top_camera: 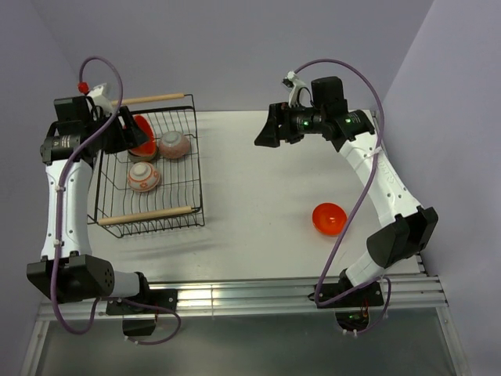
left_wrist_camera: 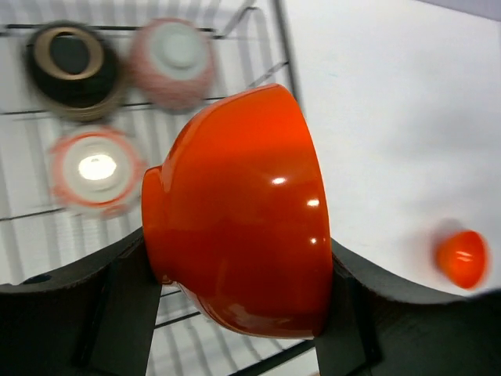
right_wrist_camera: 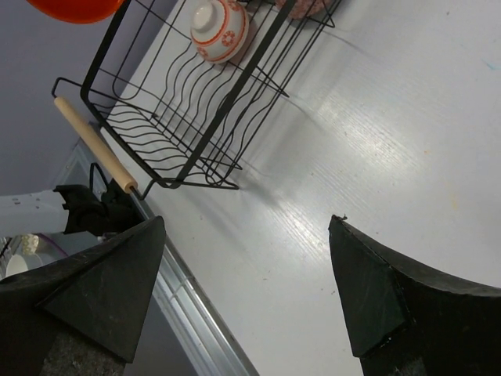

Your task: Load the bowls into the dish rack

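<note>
- so the left gripper (top_camera: 130,133) is pinching a glossy orange bowl (left_wrist_camera: 243,211) by its sides, tipped on edge, hanging over the far end of the dish rack (top_camera: 149,215)
- sitting bottoms-up in the rack below it: a brown bowl (left_wrist_camera: 72,66), a pinkish bowl (top_camera: 174,144) and a red-and-white bowl (top_camera: 144,177)
- the right gripper (right_wrist_camera: 246,222) has its fingers spread wide with nothing between them, up over the table (top_camera: 258,196), well apart from the second orange bowl (top_camera: 329,218) lying by that arm

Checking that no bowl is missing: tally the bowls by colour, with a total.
Orange: 2, the held orange bowl and the loose orange bowl
Tan-brown bowl: 1
Pinkish bowl: 1
Red-and-white bowl: 1
Total: 5
</note>
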You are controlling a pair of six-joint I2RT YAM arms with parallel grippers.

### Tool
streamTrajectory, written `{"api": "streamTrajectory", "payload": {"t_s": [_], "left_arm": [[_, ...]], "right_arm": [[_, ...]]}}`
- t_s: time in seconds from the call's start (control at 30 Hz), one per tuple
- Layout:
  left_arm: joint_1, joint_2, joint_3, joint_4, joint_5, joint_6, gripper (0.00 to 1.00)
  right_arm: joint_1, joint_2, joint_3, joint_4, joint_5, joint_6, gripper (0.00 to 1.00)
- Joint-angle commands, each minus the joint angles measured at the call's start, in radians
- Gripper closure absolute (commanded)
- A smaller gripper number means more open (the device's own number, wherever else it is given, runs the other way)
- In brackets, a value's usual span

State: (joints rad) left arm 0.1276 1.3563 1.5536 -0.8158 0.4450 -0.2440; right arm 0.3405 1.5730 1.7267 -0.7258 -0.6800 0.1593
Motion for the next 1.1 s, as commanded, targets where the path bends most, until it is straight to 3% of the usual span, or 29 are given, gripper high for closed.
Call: {"api": "streamTrajectory", "payload": {"t_s": [0.0,0.13,0.47,1.07], "left_arm": [[0.018,-0.005,0.045,-0.105,-0.158,0.166,1.00],[0.020,-0.008,-0.001,-0.135,-0.264,0.267,1.00],[0.018,0.041,-0.104,-0.180,-0.531,0.354,1.00],[-0.022,0.176,-0.219,-0.198,-0.638,0.411,1.00]], "right_arm": [[-0.006,-0.053,-0.012,0.019,0.017,-0.012,0.08],[-0.009,-0.051,-0.029,0.019,0.022,-0.020,0.08],[-0.020,-0.045,-0.067,0.019,0.027,-0.038,0.08],[-0.041,-0.050,-0.121,0.017,0.028,-0.060,0.08]]}}
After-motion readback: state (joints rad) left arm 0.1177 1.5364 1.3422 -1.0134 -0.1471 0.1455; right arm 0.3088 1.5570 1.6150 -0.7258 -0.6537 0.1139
